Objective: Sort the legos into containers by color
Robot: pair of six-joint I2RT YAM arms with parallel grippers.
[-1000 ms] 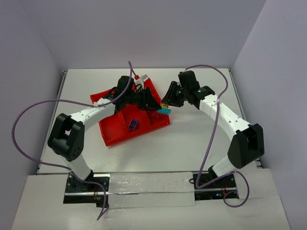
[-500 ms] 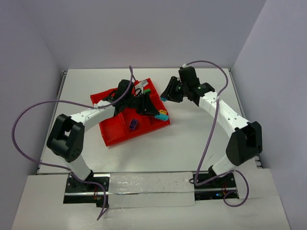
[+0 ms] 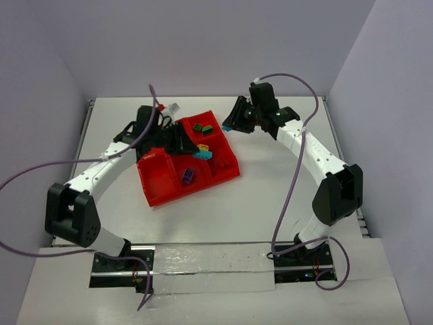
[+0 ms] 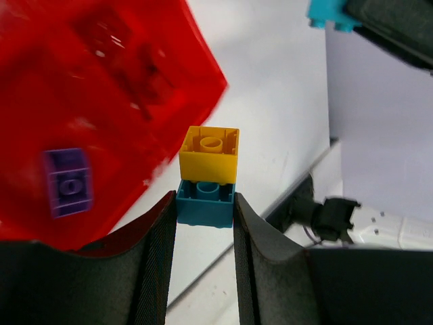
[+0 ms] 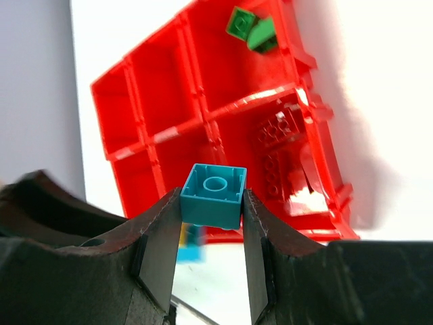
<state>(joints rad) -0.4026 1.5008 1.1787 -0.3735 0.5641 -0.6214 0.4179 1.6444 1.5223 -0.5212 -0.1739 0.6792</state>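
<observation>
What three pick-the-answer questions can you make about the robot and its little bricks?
1. Where are the small green plastic bricks? A in a corner compartment of the glossy red plastic tray; B outside it; C under it.
2. The left end effector grips a light blue plastic brick. What colour is the stacked plastic brick on it? A purple; B yellow; C red.
3. The right end effector is: A open; B shut on a second light blue brick; C shut on a purple brick.
Answers: A, they lie inside its far corner compartment; B, yellow sits above blue in the left wrist view; B, the blue brick is pinched in it.
</observation>
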